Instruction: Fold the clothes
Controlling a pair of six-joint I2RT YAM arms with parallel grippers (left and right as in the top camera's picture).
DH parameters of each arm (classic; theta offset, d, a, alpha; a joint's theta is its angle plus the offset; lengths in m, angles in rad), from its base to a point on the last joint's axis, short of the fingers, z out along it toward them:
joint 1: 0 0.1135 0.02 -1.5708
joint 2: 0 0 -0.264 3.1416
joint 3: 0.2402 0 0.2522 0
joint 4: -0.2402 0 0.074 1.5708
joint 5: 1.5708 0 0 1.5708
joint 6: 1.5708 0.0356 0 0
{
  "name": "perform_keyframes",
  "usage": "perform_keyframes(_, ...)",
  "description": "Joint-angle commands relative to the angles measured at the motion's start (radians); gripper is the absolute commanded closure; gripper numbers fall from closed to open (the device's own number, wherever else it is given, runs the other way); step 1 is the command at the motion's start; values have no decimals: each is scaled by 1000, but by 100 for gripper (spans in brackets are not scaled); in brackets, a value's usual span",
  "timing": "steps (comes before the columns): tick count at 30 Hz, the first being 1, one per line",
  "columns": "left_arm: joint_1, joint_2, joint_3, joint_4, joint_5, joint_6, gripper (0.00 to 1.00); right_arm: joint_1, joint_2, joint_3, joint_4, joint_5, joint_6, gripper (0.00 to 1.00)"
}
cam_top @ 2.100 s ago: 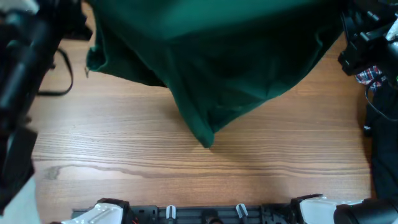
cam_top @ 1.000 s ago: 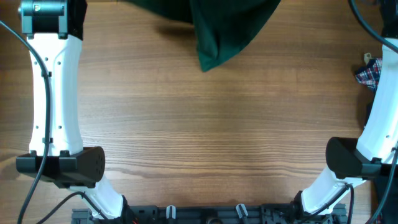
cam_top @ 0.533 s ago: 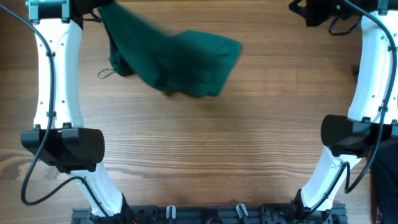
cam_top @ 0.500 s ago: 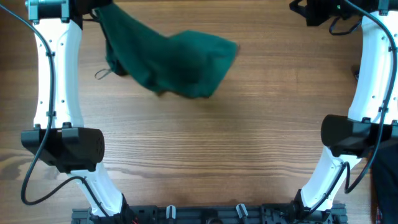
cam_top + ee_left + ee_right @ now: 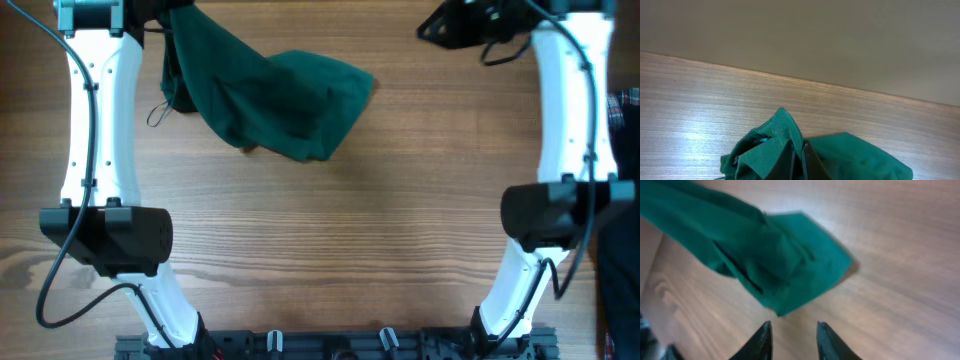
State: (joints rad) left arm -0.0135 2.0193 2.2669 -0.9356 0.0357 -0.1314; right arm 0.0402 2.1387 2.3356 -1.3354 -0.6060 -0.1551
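Since the green garment [image 5: 275, 100] lies bunched on the table [image 5: 350, 240] far-left w/ nothing folded, step looks like laying it flat; beyond, left gripper [image 5: 795, 159] jaws pinched tight on one corner, right gripper [image 5: 792, 327] jaws apart, empty, far-right. Next: right prob needs a 2nd corner, then pull taut

Garment [image 5: 280, 95] lies bunched on the far left part of the bench [image 5: 330, 240]. Its left end rises into the left hand [image 5: 158, 12] at the far left corner, fingers pinched on the cloth. A string loop [image 5: 157, 112] trails from the garment's left side onto the bench. Right hand [image 5: 437, 26] hangs at the far edge, right of the garment and apart from it, fingers spread.
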Motion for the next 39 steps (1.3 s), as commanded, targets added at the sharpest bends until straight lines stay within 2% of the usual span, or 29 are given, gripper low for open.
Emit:
perform_keyframes(1,-11,-17,10,6,19,19,96,95,31,-210,126,-24,143,51)
perform_keyframes(6,-11,-17,10,2,19,19,96,219,31,-412,370,-23,254,17)
perform_keyframes(7,-11,-17,10,2,19,19,96,244,31,-441,418,-18,275,15)
perform_keyframes(10,-11,-17,10,-3,20,19,96,295,31,-513,551,55,422,15)
perform_keyframes(15,-11,-17,10,-16,19,19,96,306,31,-594,692,109,587,17)
perform_keyframes(19,-11,-17,10,-18,19,19,96,308,39,-651,826,109,640,20)
perform_keyframes(23,-11,-17,10,-19,20,19,96,311,88,-651,872,113,703,21)
perform_keyframes(28,-11,-17,10,-19,19,19,96,346,192,-651,928,74,708,24)
perform_keyframes(30,-11,-17,10,-20,19,19,96,363,207,-651,942,75,703,31)
perform_keyframes(32,-11,-17,10,-20,19,19,96,375,206,-651,976,56,682,50)
perform_keyframes(33,-11,-17,10,-20,19,19,96,376,202,-651,998,15,676,62)
perform_keyframes(34,-11,-17,10,-20,19,19,96,374,198,-650,1015,-19,676,83)
perform_keyframes(35,-11,-17,10,-20,19,19,96,370,191,-644,1022,-49,675,96)
perform_keyframes(39,-11,-18,10,-19,20,19,96,331,106,-611,943,-49,577,96)
